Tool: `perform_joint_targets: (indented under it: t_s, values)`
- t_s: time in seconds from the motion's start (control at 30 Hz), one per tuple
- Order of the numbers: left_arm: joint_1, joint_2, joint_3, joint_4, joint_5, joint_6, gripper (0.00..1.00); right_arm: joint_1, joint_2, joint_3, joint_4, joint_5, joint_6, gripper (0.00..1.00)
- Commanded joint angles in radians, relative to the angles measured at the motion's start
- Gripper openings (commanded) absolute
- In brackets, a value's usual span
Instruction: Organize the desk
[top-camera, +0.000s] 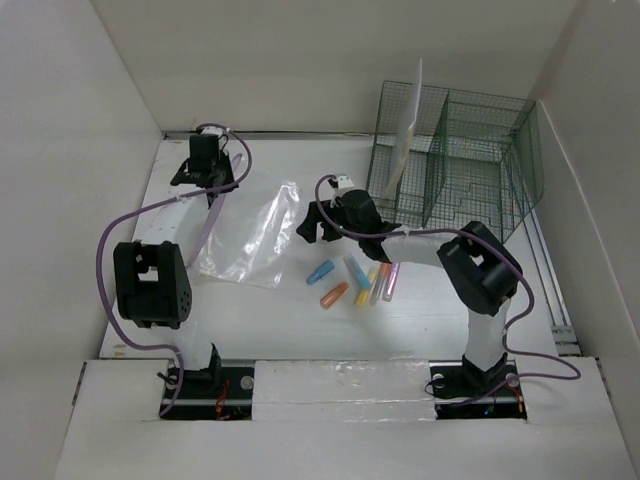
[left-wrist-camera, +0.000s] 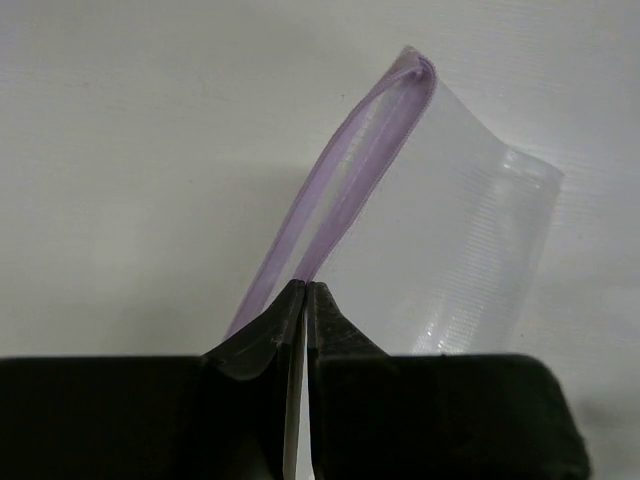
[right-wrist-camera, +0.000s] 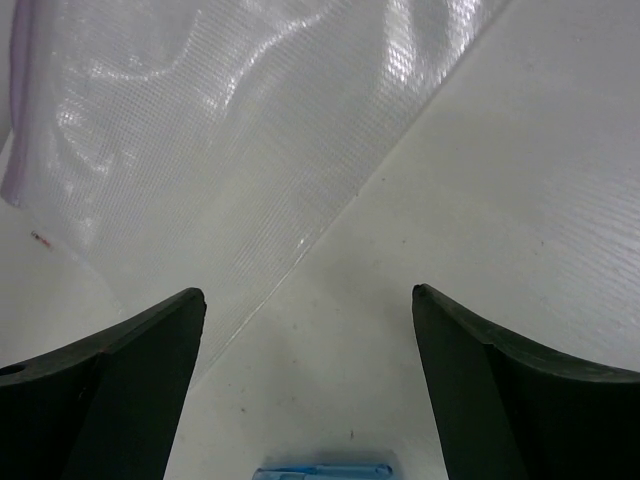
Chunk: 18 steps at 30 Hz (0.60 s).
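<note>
While the left fingers (left-wrist-camera: 288, 325) stood pressed tight together on the purple zip strip of a clear, crinkled plastic zip bag (left-wrist-camera: 450, 250), the right fingers (right-wrist-camera: 140, 360) hung spread wide with nothing between them. The broad, matte-white rectangular tabletop (top-camera: 290, 325) lay beneath everything and filled the overhead view from wall to wall.

Seen from above, the bag (top-camera: 245, 235) lay left of the middle, its zip edge held up. The left fingers (top-camera: 212, 195) were at its 10 o'clock corner and the right fingers (top-camera: 318, 228) were just off its 3 o'clock edge. A loose cluster of short coloured plastic pens (top-camera: 356, 270), blue, orange, yellow and pink, lay at 5 o'clock from the right fingers, clear of the bag. A dark green wire-mesh compartment rack (top-camera: 470, 160) stood at 1 o'clock on the tabletop, well apart from the left arm. A white paper sheet (top-camera: 408, 115) leaned upright in its left compartment.

Only the left wrist view showed the pinch on the strip. From above, the wrist body hid it. Only the right wrist view showed the bag's woven sheen (right-wrist-camera: 200, 130) reaching under the left-hand finger. It also showed a light blue plastic end (right-wrist-camera: 322, 470) at 6 o'clock, between the fingers. Neither wrist view took in the rack.
</note>
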Motion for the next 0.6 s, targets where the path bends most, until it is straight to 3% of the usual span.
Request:
perform_joint_targets:
  t_s: [0.0,0.1,0.17,0.2,0.37,0.57]
  values:
    - [0.006,-0.047,-0.030,0.012,0.020,-0.029,0.00,-0.006,0.010,0.028,0.028,0.040,0.029,0.91]
    - [0.006,-0.105,-0.046,0.015,0.090,-0.044,0.00,-0.015,0.031,0.025,0.077,0.037,0.034,0.93]
    - [0.006,-0.153,-0.059,0.013,0.105,-0.049,0.00,-0.035,0.062,0.022,0.124,-0.023,0.046,0.95]
    - [0.006,-0.191,-0.077,0.007,0.124,-0.058,0.00,-0.044,0.098,0.028,0.231,-0.105,0.061,0.96]
    - [0.006,-0.263,-0.115,-0.001,0.193,-0.095,0.00,-0.053,0.149,0.062,0.284,-0.206,0.080,0.97]
    - [0.006,-0.395,-0.113,-0.013,0.305,-0.132,0.00,-0.044,0.109,0.046,0.280,-0.201,0.063,0.98]
